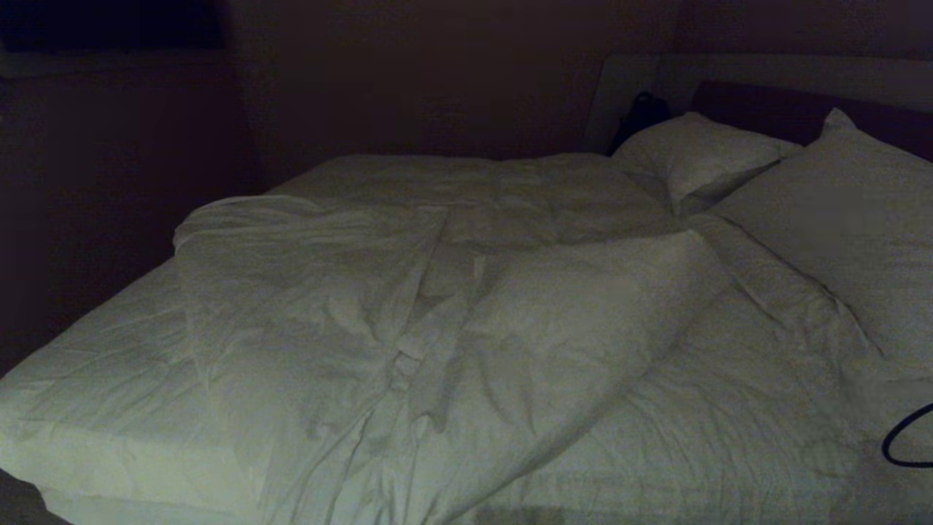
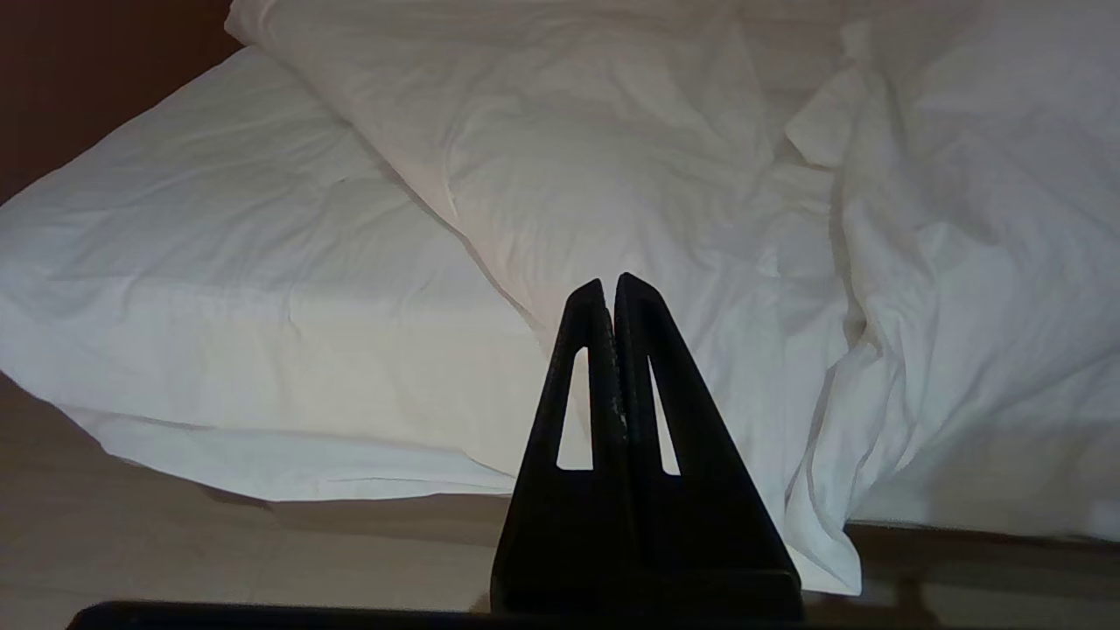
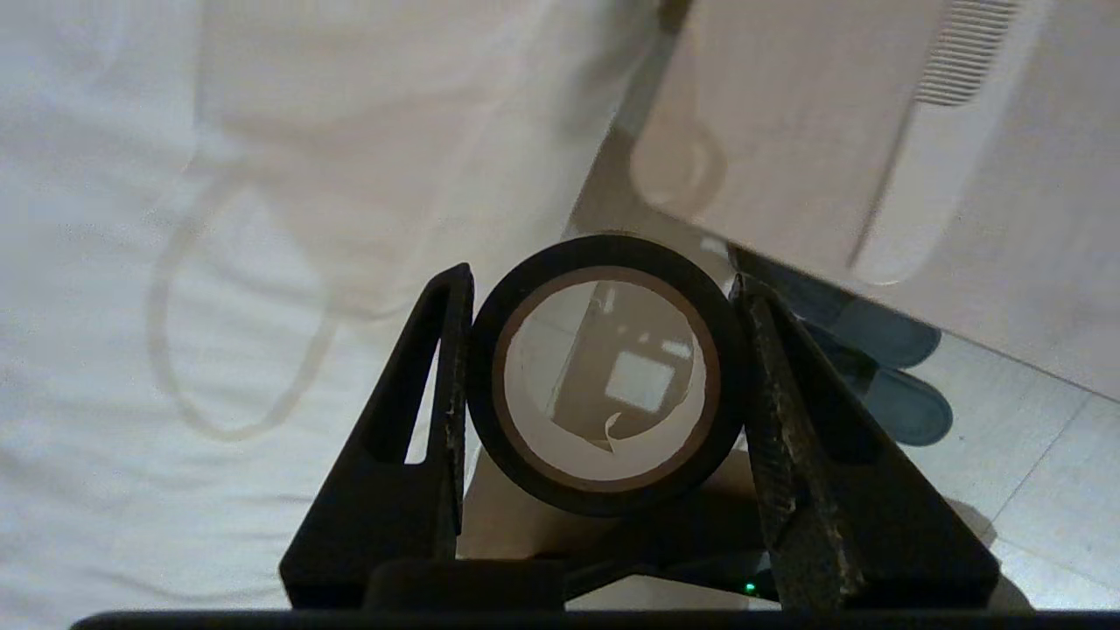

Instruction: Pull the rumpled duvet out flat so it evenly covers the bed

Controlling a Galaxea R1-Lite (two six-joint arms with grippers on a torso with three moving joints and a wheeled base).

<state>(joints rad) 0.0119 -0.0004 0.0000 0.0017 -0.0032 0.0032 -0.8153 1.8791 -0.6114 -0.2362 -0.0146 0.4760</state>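
The duvet (image 1: 437,306) lies bunched in a diagonal heap across the middle of the bed (image 1: 95,408), folded back on itself so the mattress sheet (image 1: 102,364) is bare at the foot-end corner and again along the near edge below the pillows (image 1: 838,219). One duvet fold hangs over the near side of the mattress. Main risk: the right gripper (image 3: 604,385) has its jaws clamped either side of a black roll of tape (image 3: 604,376), so it has no free grip for cloth; attempting a pull with it would likely drop the roll or merely drag the fabric. A second risk, in my judgement, is a one-sided pull twisting the heap further rather than spreading it. The right gripper hangs past the bed's edge, over the floor, near a pale cabinet (image 3: 831,140) and a pair of blue slippers (image 3: 884,376). The left gripper (image 2: 611,284) is closed on nothing, fingers together, held off the bed's near side and pointing at the overhanging fold, not touching it
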